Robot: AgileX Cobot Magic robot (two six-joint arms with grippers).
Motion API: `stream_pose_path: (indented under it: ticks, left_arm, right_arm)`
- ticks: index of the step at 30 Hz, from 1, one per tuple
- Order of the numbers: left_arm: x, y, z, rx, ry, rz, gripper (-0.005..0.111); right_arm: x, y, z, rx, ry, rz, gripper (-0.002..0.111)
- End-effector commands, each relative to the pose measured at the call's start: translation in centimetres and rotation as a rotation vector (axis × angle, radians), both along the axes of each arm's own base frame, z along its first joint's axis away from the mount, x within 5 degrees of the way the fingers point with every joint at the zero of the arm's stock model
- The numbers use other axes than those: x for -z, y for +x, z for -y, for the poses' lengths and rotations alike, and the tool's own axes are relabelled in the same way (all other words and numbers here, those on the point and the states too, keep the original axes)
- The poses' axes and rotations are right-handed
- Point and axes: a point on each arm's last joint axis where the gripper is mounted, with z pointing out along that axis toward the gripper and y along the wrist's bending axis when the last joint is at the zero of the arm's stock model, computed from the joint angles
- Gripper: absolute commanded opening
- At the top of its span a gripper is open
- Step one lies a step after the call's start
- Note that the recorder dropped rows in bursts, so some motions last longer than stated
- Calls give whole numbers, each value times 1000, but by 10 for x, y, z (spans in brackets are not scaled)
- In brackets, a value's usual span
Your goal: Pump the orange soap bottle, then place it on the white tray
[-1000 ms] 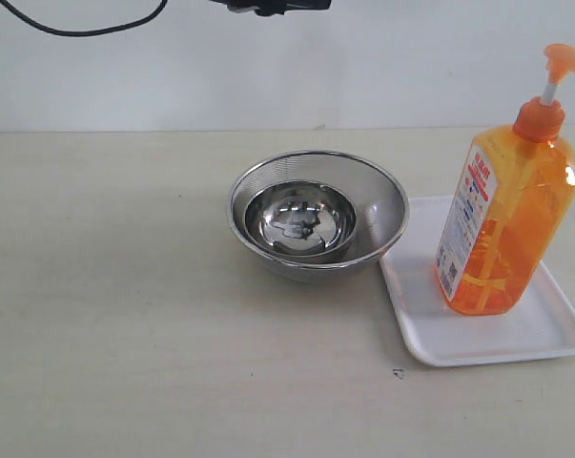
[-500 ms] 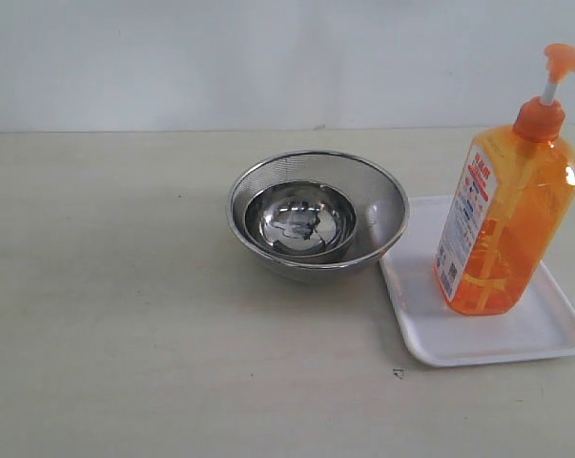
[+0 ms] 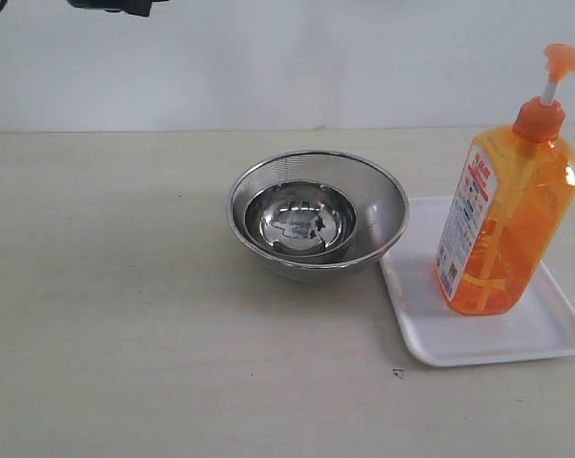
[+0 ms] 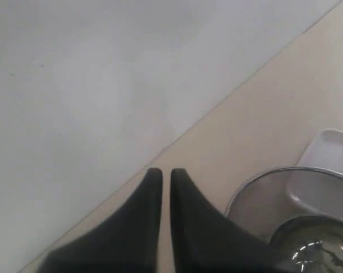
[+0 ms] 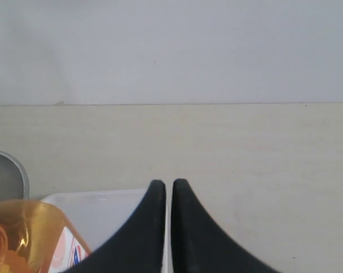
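The orange soap bottle (image 3: pixel 502 215) stands upright on the white tray (image 3: pixel 430 329) at the right of the table, pump head raised. The right wrist view catches the bottle's shoulder (image 5: pixel 29 239) and the tray (image 5: pixel 111 213) below my right gripper (image 5: pixel 168 183), which is shut, empty and well above them. My left gripper (image 4: pixel 166 172) is shut on nothing, high over the table well away from the bowl's rim (image 4: pixel 256 182); the tray's corner (image 4: pixel 330 151) shows beyond it. Neither gripper's fingers show in the exterior view.
A round steel mesh bowl (image 3: pixel 373 196) holding a smaller shiny steel bowl (image 3: pixel 301 221) sits mid-table, touching or nearly touching the tray's left edge. A dark piece of arm (image 3: pixel 111 6) hangs at the top left edge. A white wall backs the table.
The dark arm part at the top edge sat near the middle a second ago, left the frame, and now shows at the top left. Bottle, tray and bowls have not moved.
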Motion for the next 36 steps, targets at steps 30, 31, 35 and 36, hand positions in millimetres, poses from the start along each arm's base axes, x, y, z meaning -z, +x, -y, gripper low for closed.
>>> stream_pose_path:
  ticks: [30,31,35,36]
  left_arm:
    - [-8,-94,-45,-359,9,100,5]
    - [-8,-94,-45,-359,9,100,5]
    - [-8,-94,-45,-359,9,100,5]
    - [-8,-94,-45,-359,9,100,5]
  right_arm:
    - [0,-2,0,7,29,-3,0]
    - [0,-2,0,7,29,-3,0]
    - [0,-2,0,7,29,-3,0]
    - [0,-2,0,7,29,-3,0]
